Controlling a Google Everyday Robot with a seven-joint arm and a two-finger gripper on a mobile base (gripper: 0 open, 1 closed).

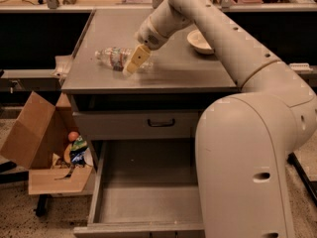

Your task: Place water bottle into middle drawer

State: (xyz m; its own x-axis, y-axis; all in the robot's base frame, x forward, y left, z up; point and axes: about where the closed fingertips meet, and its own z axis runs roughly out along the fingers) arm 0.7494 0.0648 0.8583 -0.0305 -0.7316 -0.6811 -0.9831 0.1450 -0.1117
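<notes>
The water bottle (115, 57) lies on its side on the grey cabinet top, clear plastic with a red-and-blue label band. My gripper (135, 62) hangs at the bottle's right half, low over the top and overlapping it in the view; whether it touches the bottle I cannot tell. The middle drawer (148, 202) is pulled out below the cabinet, with a bare grey floor and tall side walls.
A white bowl (199, 41) sits on the cabinet top (173, 73) to the right of the gripper. A closed drawer front with a black handle (161, 123) is above the open drawer. An open cardboard box (39, 148) with trash stands on the left. My base (247, 172) fills the right foreground.
</notes>
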